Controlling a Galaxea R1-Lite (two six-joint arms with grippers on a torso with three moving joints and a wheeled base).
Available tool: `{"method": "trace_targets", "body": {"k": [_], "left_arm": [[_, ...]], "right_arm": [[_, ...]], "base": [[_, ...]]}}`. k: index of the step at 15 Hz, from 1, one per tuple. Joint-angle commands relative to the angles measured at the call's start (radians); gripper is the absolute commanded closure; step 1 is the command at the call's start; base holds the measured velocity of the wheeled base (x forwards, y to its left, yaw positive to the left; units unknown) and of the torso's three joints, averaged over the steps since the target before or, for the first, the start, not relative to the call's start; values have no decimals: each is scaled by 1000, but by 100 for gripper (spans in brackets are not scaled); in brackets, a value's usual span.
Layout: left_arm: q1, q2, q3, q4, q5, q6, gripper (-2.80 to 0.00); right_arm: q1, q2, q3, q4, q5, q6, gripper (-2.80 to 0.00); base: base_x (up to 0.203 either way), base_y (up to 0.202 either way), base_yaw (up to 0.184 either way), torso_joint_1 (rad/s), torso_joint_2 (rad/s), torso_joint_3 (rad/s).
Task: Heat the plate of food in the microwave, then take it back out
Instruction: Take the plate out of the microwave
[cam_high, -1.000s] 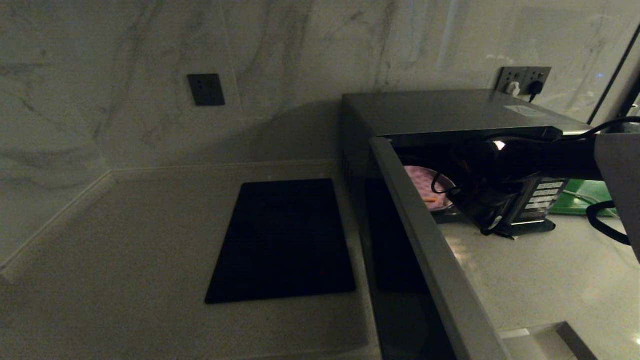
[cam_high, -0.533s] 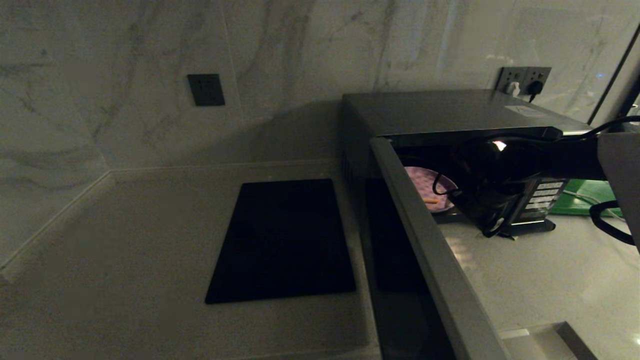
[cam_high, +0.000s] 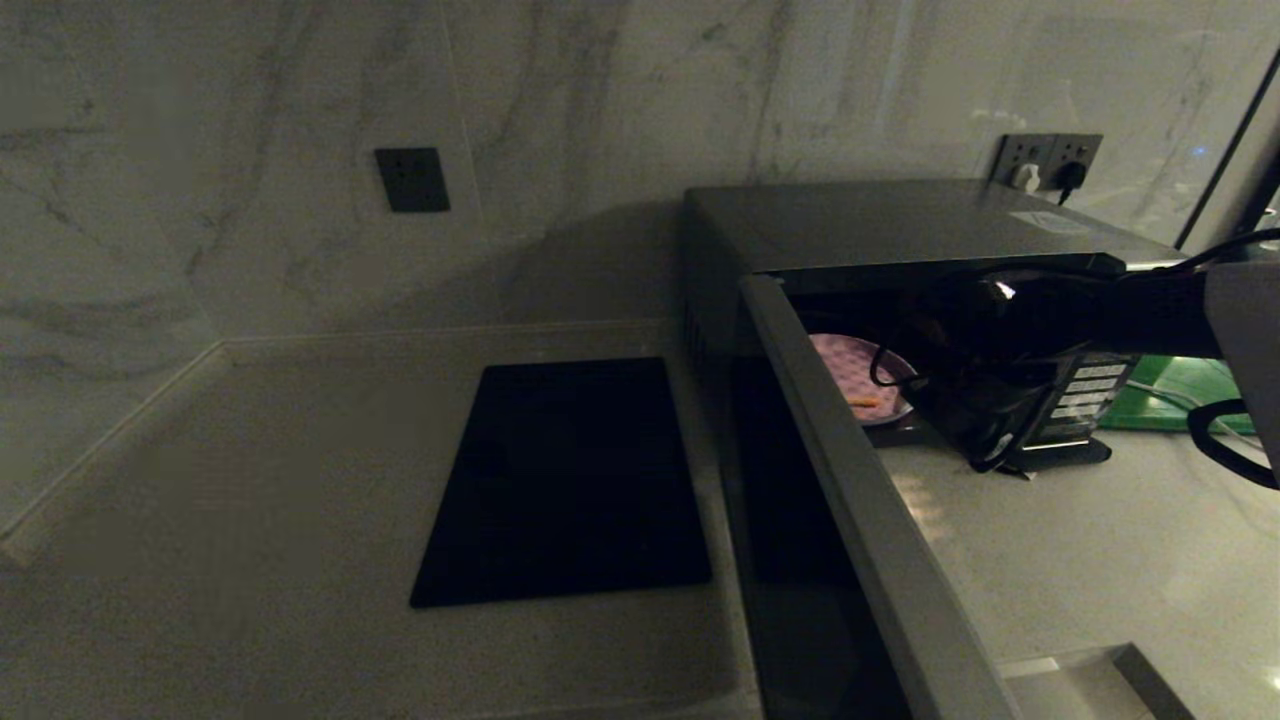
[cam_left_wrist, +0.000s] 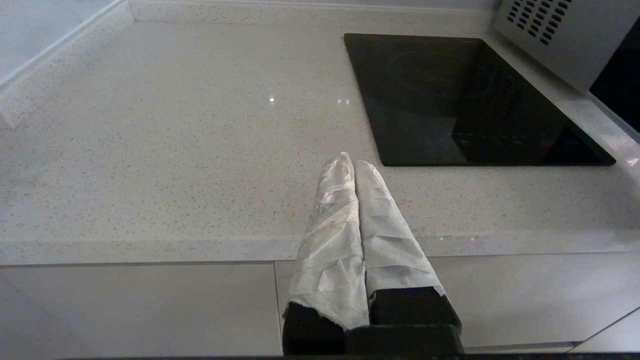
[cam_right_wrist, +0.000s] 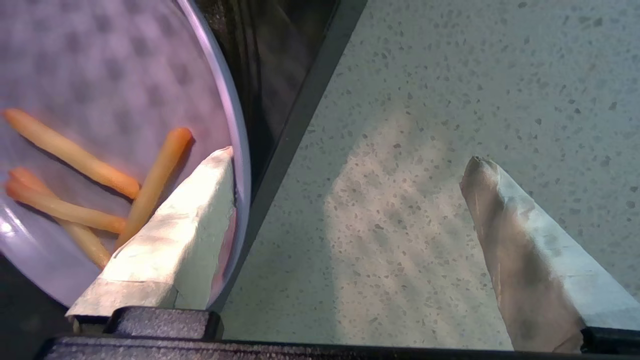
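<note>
Glossy speckled stone countertop (cam_right_wrist: 450, 100), glossy plate of food (cam_right_wrist: 100, 60), cloth-wrapped right tool (cam_right_wrist: 350, 170) fingers (cam_right_wrist: 190, 225).

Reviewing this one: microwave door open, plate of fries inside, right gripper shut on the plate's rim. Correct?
Not quite. The right gripper is open, one finger over the plate of fries, the other over the counter, as the right wrist view shows. The microwave door is open.

The microwave (cam_high: 900, 225) stands on the desk (cam_high: 250, 450) at the wall, its door (cam_high: 850, 500) swung open toward the viewer, with the plate of food (cam_high: 855, 385) inside it, a flat mat (cam_high: 570, 480) left of it, a board (cam_high: 1165, 395) right of it, and a wall socket (cam_high: 1045, 160) behind it.
</note>
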Motion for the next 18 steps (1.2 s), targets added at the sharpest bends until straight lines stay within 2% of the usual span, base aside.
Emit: {"method": "trace_targets", "body": {"k": [1, 6, 15, 16, 18], "left_arm": [[1, 2, 0, 0, 1, -1, 0], [1, 2, 0, 0, 1, -1, 0], [1, 2, 0, 0, 1, -1, 0], [1, 2, 0, 0, 1, -1, 0], [1, 2, 0, 0, 1, -1, 0]], "right_arm": [[1, 12, -12, -5, 4, 7, -280], [1, 31, -18, -108, 10, 8, -280], [1, 43, -10, -108, 24, 8, -280], [3, 43, -9, -108, 24, 8, 0], [1, 43, -9, -108, 24, 8, 0]], "base": [[0, 0, 0, 0, 0, 0], [0, 0, 0, 0, 0, 0], [0, 0, 0, 0, 0, 0], [0, 0, 0, 0, 0, 0], [0, 0, 0, 0, 0, 0]]}}
